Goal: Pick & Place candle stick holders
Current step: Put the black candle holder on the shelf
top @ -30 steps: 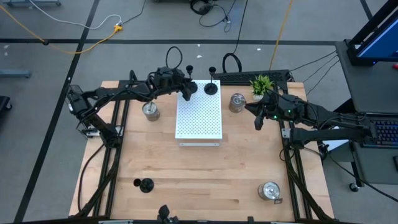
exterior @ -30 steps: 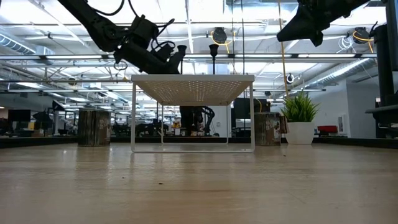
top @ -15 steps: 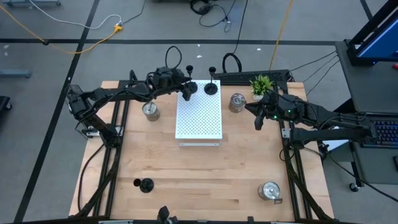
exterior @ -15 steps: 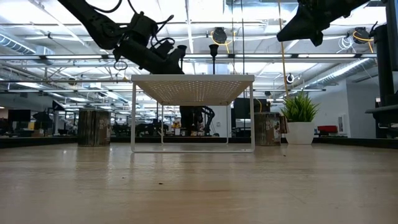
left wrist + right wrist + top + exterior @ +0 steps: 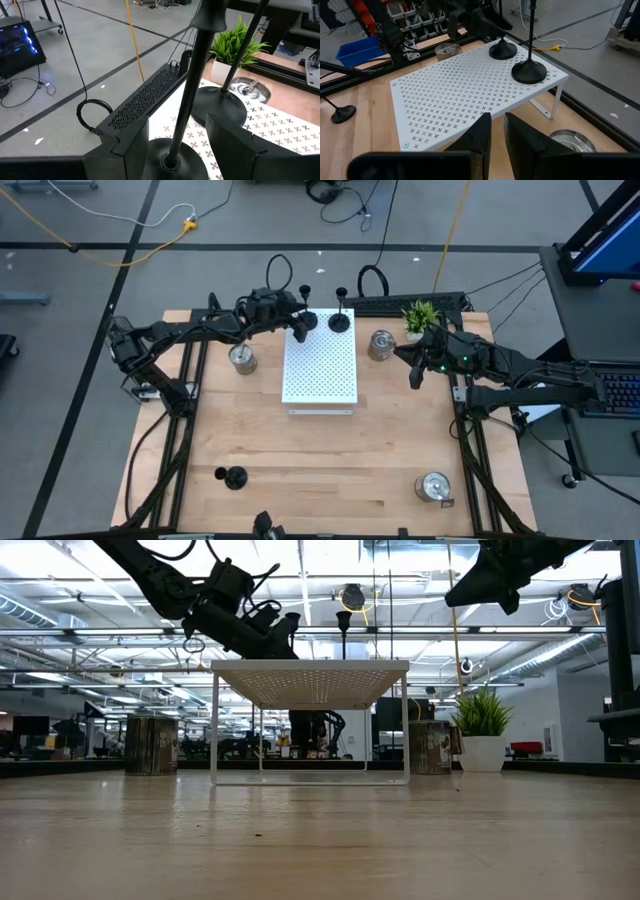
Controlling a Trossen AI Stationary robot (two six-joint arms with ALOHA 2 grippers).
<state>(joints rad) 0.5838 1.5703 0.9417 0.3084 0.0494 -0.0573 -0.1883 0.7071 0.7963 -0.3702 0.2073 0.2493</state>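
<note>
1. We see two black holders standing on the white board (image 5: 320, 365) at its far edge: one (image 5: 340, 320) near the far right corner, and one (image 5: 301, 326) at the far left corner, its stem between the fingers of the left gripper (image 5: 300, 323).

2. The left wrist view shows that gripper's fingers parted on either side of the stem with clear gaps, so we judge it has let go; the holder's base sits flat on the board.

3. The third black holder (image 5: 233, 477) stands on the bare surface (image 5: 330, 450) near the front left, well apart from both arms.

4. None of the silver holders is on the board. One (image 5: 241, 358) sits on the surface just left of the board, one (image 5: 381, 344) just right of it beside the plant (image 5: 420, 315), and one (image 5: 434, 487) near the front right corner.

5. The right gripper (image 5: 414, 376) hangs above the surface to the right of the board, near the second silver holder; its fingers are almost closed and hold nothing.

6. If the board is the target, as we judge, two of six are placed and four remain: one black and three silver.
</note>
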